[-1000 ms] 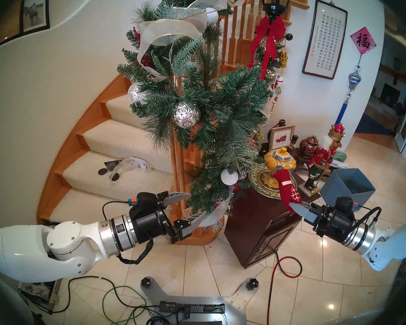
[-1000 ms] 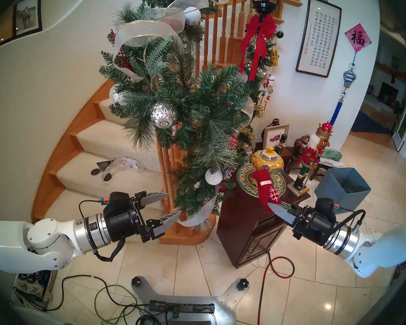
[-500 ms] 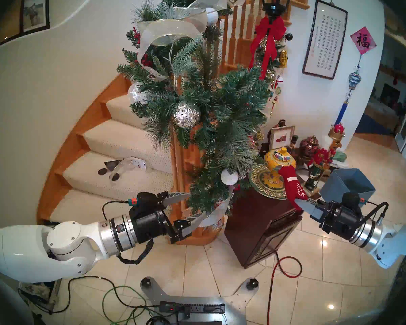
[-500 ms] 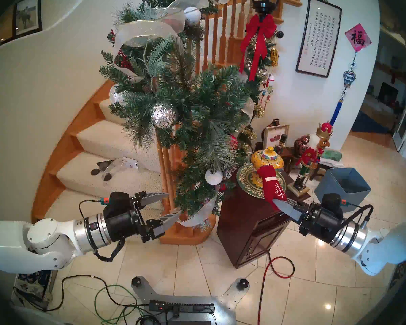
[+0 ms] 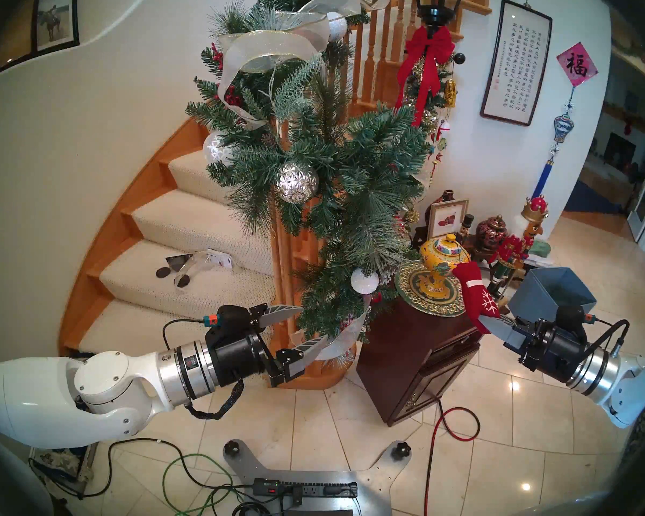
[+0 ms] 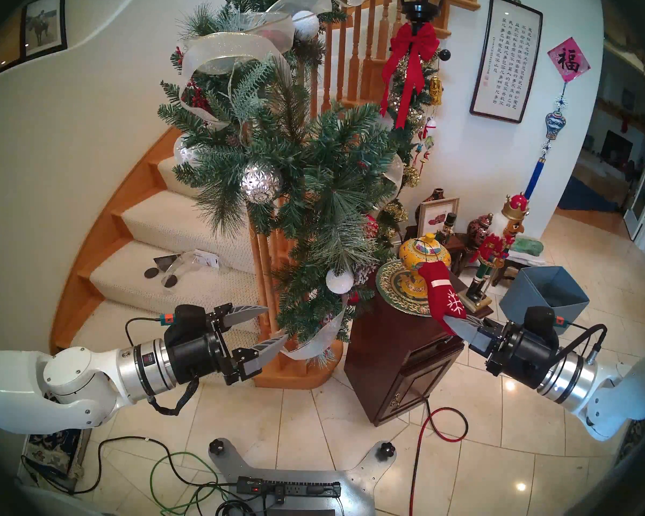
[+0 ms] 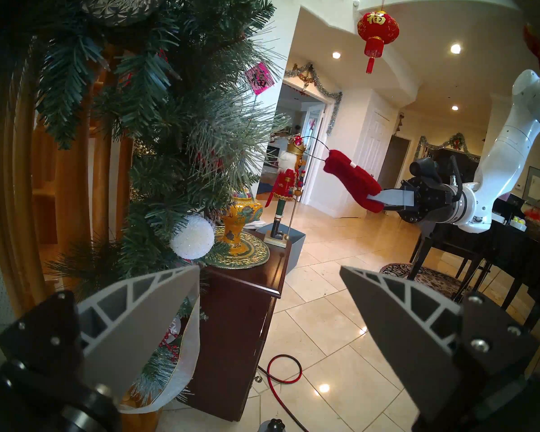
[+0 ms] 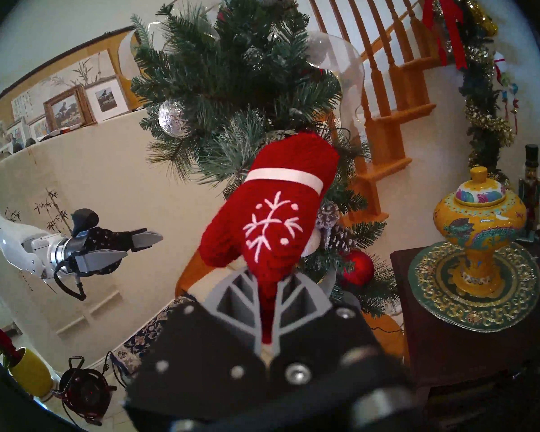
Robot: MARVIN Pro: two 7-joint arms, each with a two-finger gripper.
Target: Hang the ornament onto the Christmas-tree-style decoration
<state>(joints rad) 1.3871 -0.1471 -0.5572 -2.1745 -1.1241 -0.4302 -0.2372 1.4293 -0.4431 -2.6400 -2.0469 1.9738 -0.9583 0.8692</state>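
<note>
The red felt mitten ornament (image 5: pixel 475 292) with white cuff stripe and snowflake is clamped at its fingertip end in my shut right gripper (image 5: pixel 482 319), cuff pointing up and left. Its thin loop (image 5: pixel 458 254) stands free above the cuff. It hangs in the air over the cabinet, to the right of the bushy green garland (image 5: pixel 350 176) on the stair rail, not touching it. The right wrist view shows the mitten (image 8: pixel 275 216) in front of the garland (image 8: pixel 231 63). My left gripper (image 5: pixel 313 323) is open and empty at the garland's lower end, beside the ribbon.
A dark wooden cabinet (image 5: pixel 417 347) below the mitten bears a yellow vase (image 5: pixel 444 254) on a green-gold plate. A nutcracker (image 5: pixel 514 251) and a blue-grey box (image 5: pixel 552 288) stand right of it. A silver ball (image 5: pixel 296 182) and white ball (image 5: pixel 365 280) hang in the garland. A red cable (image 5: pixel 458 422) lies on the floor.
My right gripper has carried the mitten to the right, away from the garland. The left arm has not moved.
</note>
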